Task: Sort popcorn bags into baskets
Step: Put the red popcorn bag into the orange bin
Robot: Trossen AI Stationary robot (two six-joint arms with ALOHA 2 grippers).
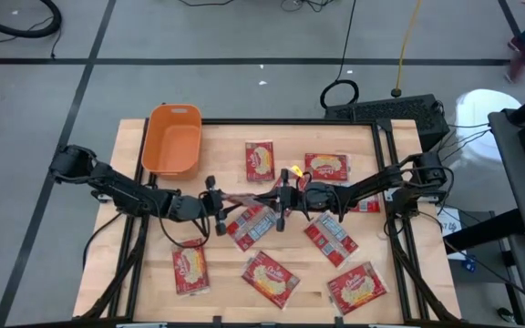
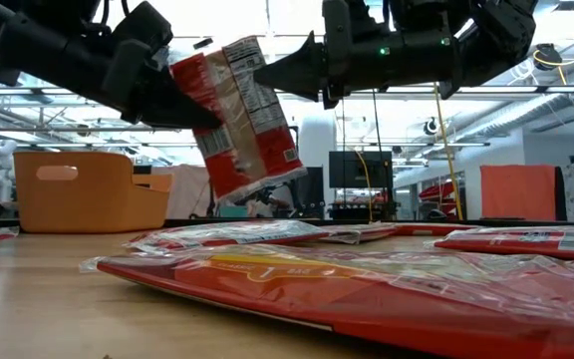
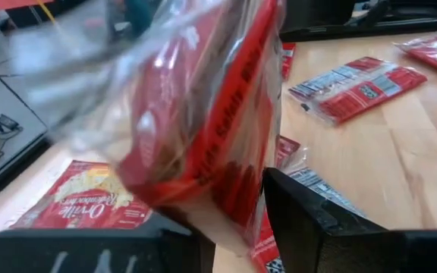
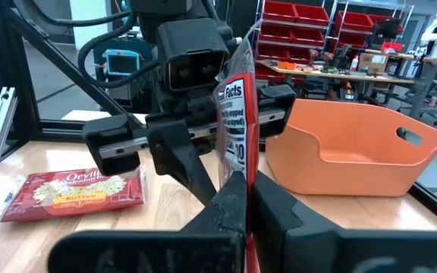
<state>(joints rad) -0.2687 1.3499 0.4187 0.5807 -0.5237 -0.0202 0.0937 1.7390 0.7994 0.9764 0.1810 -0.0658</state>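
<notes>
Popcorn bag [image 2: 242, 110] is up in the air at the centre of the frame in the high view, strung between two arms, so this looks like a handover, and that is where it can all go wrong.

At upper left, the orange basket [image 1: 173, 146] is empty as far as I can see, and well apart from the action. The bag has a fair way to travel.

Just left of centre is the left gripper [image 1: 217, 202]. Its fingers stand apart on either side of the bag, which sits between them in the left wrist view, not plainly pinched. If the other side lets go before these bite, the bag drops back onto the table [image 1: 221, 264].

Just right of centre, the right gripper [image 1: 281, 199] is clamped tight on the bag's thin edge, fingers pressed together on it in its own wrist view. The risk is the reverse: if both arms hold hard and either one pulls away, the wrapper could tear or get yanked free.

The bag hangs tilted, and its film looks slick and crinkly, so I'd guess a shallow bite could slide off.

Below and to the right, loose bags [image 1: 331, 239] crowd the table under both arms. A dropped bag would land on them and be awkward to pick cleanly.
</notes>
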